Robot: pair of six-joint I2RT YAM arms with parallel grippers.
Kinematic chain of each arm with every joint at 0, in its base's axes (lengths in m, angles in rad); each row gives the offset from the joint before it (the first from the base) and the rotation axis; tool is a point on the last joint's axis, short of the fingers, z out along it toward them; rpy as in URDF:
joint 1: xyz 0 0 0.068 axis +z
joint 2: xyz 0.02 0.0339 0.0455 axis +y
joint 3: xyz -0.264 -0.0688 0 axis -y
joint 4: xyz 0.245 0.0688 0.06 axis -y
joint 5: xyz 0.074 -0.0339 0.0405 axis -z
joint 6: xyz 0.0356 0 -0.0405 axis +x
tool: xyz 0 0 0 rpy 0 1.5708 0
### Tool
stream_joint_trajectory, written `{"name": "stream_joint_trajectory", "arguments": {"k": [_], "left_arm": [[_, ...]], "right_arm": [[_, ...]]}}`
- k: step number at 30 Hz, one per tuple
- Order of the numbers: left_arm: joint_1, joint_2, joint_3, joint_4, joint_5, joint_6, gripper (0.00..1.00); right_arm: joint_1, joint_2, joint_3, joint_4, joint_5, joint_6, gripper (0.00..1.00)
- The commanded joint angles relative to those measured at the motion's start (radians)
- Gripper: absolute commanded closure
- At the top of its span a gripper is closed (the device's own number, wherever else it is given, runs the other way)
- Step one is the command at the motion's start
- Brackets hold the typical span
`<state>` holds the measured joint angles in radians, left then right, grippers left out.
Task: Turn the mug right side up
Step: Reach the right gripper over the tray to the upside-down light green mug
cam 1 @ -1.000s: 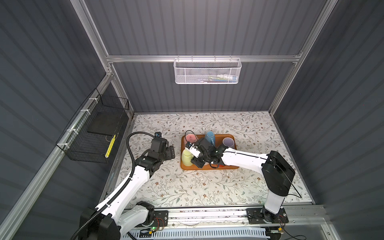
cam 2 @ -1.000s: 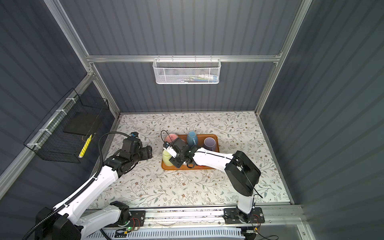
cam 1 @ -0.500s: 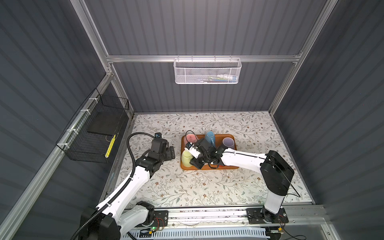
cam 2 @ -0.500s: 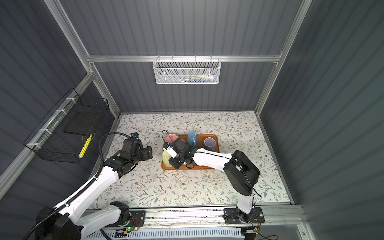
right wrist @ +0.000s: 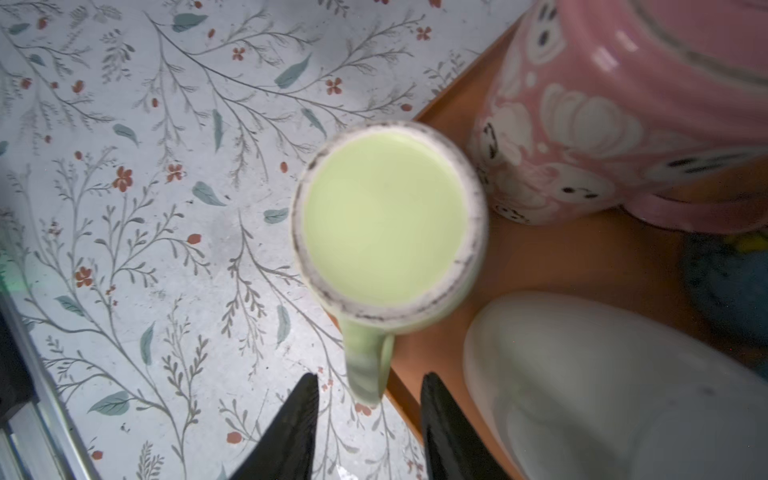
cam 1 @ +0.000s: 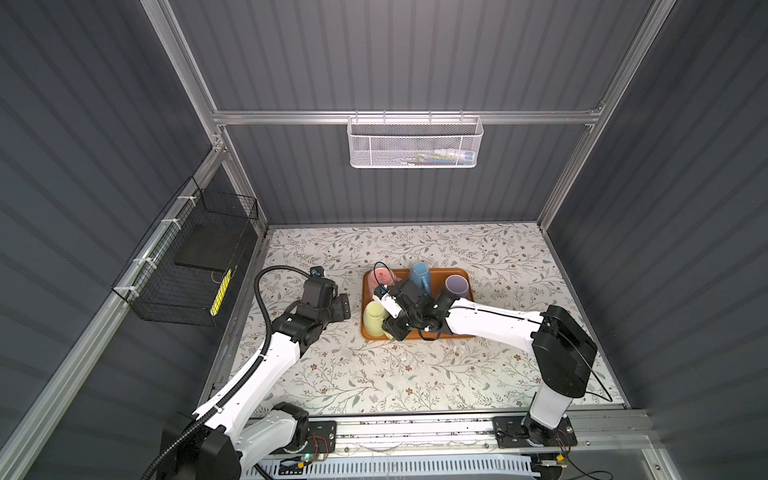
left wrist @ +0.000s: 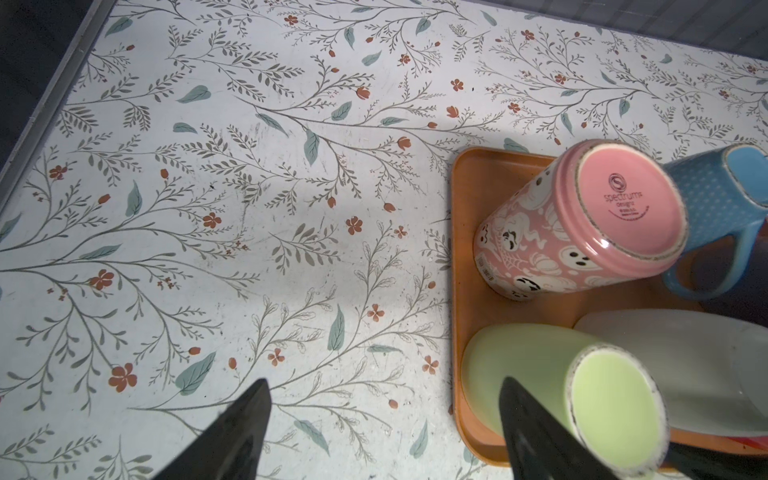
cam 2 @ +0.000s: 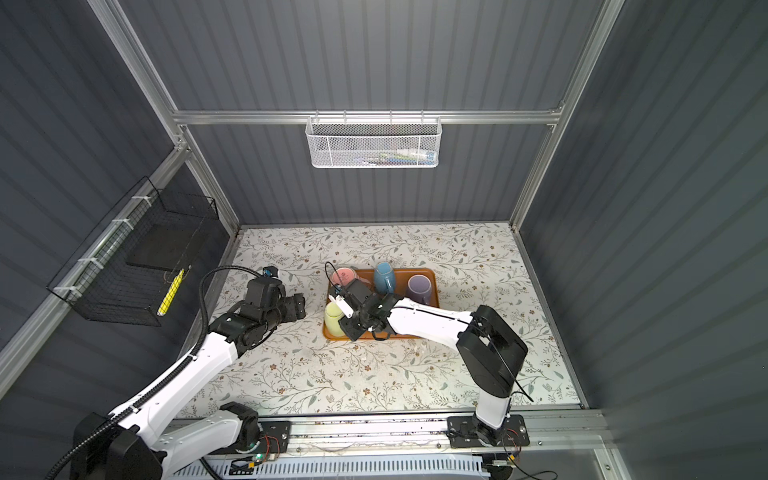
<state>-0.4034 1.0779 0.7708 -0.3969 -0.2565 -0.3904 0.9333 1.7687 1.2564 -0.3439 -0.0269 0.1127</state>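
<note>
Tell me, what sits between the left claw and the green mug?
Between left claw and green mug: only flowered tabletop and the orange tray's rim, in both top views.

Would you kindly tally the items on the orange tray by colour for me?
Pink mug: 1
Blue mug: 1
Purple mug: 1
Green mug: 1
White rounded item, kind unclear: 1
Red item, kind unclear: 1
Total: at least 6
</note>
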Motion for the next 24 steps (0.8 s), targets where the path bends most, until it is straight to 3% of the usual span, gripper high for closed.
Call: {"name": "stream_joint_trajectory", "arguments": {"k": [1,6,13,24], "left_arm": [[-0.002,0.015,0.025,-0.035,0.011,-0.031,0.15],[-0.002,0.042,0.074,-0.1,-0.004,-0.084,0.16],[-0.002,0.037,0.053,-0.073,0.025,-0.081,0.15],[0.0,0.05,0.065,-0.09,0.025,-0.015,0.14]], "right_arm": [[-0.011,-0.028,0.075,-0.142,0.107,0.024,0.56],[-0.035,-0.08,0.075,-0.165,-0.004,0.031,0.5],[-0.021,-0.066,0.027,-0.138,-0.045,0.028,0.49],[0.027,0.044,0.015,-0.05,0.003,0.038,0.52]]}}
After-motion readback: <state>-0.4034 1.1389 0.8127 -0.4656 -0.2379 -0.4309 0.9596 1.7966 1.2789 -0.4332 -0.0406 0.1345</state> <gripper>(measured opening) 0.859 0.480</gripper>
